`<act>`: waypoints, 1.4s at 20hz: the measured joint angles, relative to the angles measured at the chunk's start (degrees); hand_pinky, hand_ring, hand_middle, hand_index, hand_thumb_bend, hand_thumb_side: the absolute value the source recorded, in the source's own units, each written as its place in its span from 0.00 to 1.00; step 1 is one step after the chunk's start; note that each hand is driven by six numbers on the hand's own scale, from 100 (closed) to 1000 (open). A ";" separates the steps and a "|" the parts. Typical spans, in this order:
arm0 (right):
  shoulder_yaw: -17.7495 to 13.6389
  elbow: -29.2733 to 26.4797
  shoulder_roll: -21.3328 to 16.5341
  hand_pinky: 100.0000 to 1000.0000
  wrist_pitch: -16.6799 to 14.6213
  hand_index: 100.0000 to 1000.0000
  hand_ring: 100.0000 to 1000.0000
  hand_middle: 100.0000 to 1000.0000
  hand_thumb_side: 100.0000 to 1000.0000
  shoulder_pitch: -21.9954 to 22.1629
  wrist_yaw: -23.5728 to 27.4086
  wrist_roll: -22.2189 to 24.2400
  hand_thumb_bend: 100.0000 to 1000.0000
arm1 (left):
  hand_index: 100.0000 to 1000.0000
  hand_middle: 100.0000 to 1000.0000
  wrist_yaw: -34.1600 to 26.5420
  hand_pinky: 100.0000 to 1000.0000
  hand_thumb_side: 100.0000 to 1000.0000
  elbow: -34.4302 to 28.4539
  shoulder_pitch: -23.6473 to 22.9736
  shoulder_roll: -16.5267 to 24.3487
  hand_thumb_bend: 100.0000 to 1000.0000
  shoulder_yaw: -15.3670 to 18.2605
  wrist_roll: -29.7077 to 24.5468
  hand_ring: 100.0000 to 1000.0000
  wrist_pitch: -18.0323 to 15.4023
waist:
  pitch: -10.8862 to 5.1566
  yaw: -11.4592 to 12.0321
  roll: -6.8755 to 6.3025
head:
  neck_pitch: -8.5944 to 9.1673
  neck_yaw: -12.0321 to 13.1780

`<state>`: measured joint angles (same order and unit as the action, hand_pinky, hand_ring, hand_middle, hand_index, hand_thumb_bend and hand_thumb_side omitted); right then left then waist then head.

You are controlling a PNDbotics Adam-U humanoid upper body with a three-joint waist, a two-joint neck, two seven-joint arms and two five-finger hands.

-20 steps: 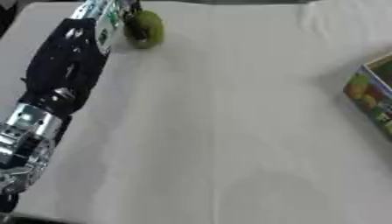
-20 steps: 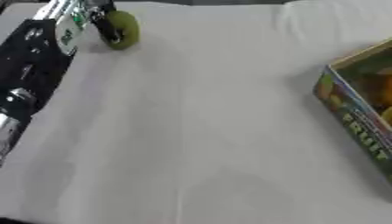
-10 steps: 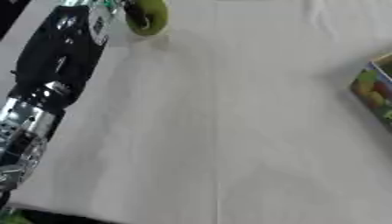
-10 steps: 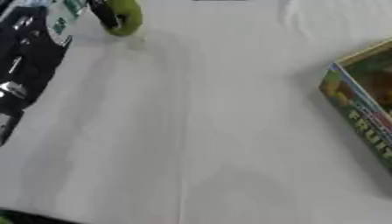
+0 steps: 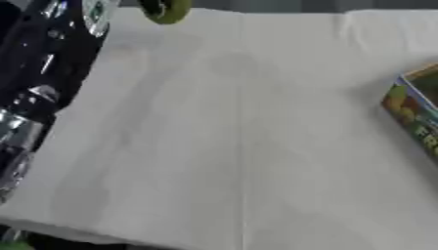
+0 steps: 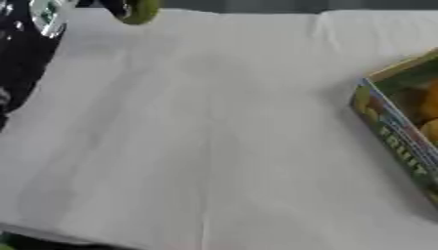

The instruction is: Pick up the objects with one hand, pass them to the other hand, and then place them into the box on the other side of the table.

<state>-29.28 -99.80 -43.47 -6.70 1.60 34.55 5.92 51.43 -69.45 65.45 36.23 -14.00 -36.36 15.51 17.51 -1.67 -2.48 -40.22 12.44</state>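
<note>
A round green fruit (image 5: 174,10) shows at the top left edge of the left eye view, cut off by the frame. Dark fingers of my left hand (image 5: 152,7) curl round it. A faint shadow lies on the cloth below it, so it seems to hang above the table. My black and silver left arm (image 5: 38,73) runs down the left side. The colourful fruit box (image 6: 386,124) stands at the right edge, with orange round things (image 6: 429,105) inside. My right hand shows in neither view.
A white cloth (image 5: 248,146) covers the table, with a crease running down its middle. The table's near edge (image 5: 102,233) shows along the bottom left, and the far edge lies along the top.
My left hand with the green fruit has risen toward the top edge of the picture. The view has tilted a little.
</note>
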 measured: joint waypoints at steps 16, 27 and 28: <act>1.67 0.80 -3.87 0.78 -0.10 0.73 0.55 0.70 0.54 -0.01 1.10 -0.18 0.00 | 0.30 0.40 -28.63 0.47 0.07 -32.50 -16.03 6.30 0.00 0.15 22.42 0.47 11.17 | -4.82 2.17 0.58 | -2.70 -1.68; 1.78 0.89 -4.24 0.77 -0.50 0.73 0.55 0.70 0.54 0.96 1.12 -0.61 0.00 | 0.30 0.39 -35.08 0.46 0.12 -40.52 -22.51 6.42 0.00 -0.01 29.33 0.46 15.32 | -5.20 2.44 1.23 | -3.19 -1.97; 1.77 0.89 -4.24 0.77 -0.55 0.73 0.55 0.70 0.54 0.96 1.12 -0.67 0.00 | 0.30 0.39 -35.41 0.46 0.12 -40.99 -23.21 6.42 0.00 -0.02 29.58 0.46 15.57 | -5.20 2.44 1.23 | -2.92 -2.02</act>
<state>-27.51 -98.91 -47.71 -7.26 2.56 35.67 5.24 16.02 -110.44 42.24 42.65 -14.02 -6.78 31.08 12.31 0.77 -1.25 -43.14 10.42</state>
